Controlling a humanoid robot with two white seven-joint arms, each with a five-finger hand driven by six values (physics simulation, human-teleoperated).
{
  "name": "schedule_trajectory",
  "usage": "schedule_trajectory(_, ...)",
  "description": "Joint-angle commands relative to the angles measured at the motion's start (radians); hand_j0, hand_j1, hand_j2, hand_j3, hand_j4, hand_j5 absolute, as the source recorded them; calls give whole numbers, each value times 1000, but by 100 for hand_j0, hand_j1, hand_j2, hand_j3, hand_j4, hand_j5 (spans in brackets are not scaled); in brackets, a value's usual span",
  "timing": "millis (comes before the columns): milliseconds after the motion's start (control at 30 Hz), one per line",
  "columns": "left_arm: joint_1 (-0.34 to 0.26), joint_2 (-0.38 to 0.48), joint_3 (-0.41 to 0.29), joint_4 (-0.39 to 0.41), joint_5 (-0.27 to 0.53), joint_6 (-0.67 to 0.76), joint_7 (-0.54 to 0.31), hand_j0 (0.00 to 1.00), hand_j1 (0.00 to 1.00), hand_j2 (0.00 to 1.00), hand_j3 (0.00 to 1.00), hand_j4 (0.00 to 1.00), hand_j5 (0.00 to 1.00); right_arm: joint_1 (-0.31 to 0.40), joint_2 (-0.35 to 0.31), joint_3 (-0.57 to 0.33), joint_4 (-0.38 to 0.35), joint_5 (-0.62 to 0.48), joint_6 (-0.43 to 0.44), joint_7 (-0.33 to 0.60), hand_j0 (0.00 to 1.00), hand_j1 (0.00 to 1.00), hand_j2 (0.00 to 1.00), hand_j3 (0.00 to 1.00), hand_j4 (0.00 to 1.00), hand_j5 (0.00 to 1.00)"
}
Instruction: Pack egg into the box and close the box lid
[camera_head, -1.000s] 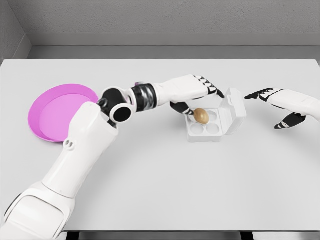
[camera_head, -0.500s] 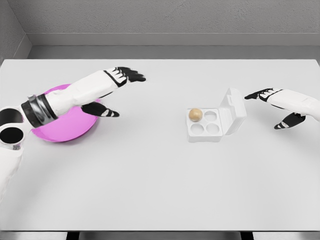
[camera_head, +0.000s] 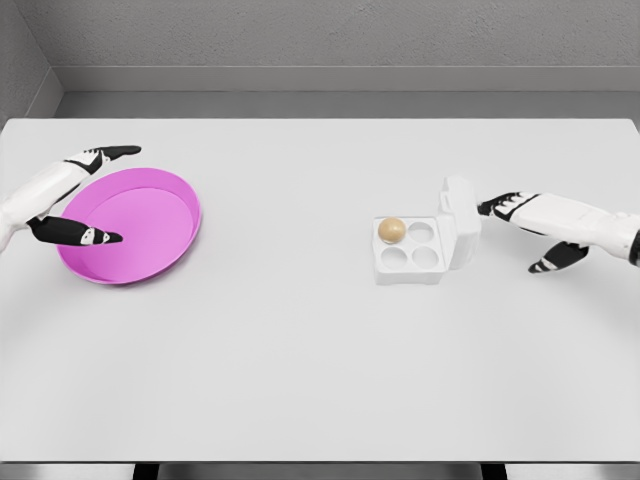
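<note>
A brown egg (camera_head: 391, 230) sits in the far-left cup of the white egg box (camera_head: 410, 260), near the table's middle right. The box lid (camera_head: 460, 222) stands nearly upright on the box's right side. My right hand (camera_head: 520, 225) is open, its black fingertips (camera_head: 488, 207) touching the lid's outer face from the right. My left hand (camera_head: 85, 195) is open at the far left, spread over the rim of the pink plate, holding nothing.
A pink plate (camera_head: 150, 250) lies at the table's left. The white table (camera_head: 300, 350) stretches wide in front of the box. A grey wall runs along the back edge.
My left arm has pulled back from the box to the far left over the pink plate. My right hand moved left onto the lid, and the lid tipped more upright.
</note>
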Motion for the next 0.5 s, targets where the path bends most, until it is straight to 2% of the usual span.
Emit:
schedule_trajectory(0, 0, 0, 1, 3, 2, 3, 0, 100, 100, 100, 100, 100, 100, 2, -1, 2, -51, -9, 3, 0, 100, 100, 100, 100, 100, 100)
schedule_trajectory(233, 14, 0, 2, 8, -4, 3, 0, 100, 100, 100, 100, 100, 100, 18, -1, -8, -125, -15, 3, 0, 100, 100, 100, 100, 100, 100)
schedule_trajectory(400, 14, -8, 1, 6, -7, 3, 0, 100, 100, 100, 100, 100, 100, 18, -1, -49, -114, -15, 3, 0, 100, 100, 100, 100, 100, 100)
schedule_trajectory(433, 14, -8, 1, 6, -20, 3, 0, 100, 100, 100, 100, 100, 100, 20, -1, -104, -102, -14, 3, 0, 100, 100, 100, 100, 100, 100)
schedule_trajectory(467, 14, -9, 1, 6, -21, 3, 0, 100, 100, 100, 100, 100, 100, 23, -1, -139, -48, -14, 3, 0, 100, 100, 100, 100, 100, 100)
